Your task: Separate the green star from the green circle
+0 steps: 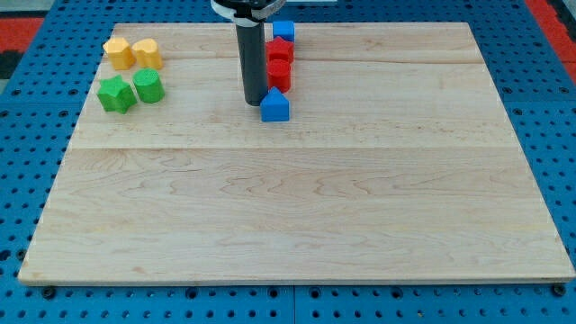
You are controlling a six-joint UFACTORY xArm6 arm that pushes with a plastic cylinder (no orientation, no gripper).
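The green star lies near the view's upper left on the wooden board, touching the green circle just to its right. My tip stands well to their right, close to the left side of a blue block. The rod rises from the tip to the view's top.
Two yellow blocks sit side by side just above the green pair. Two red blocks and a blue cube form a column right of the rod. The board's left edge is near the green star.
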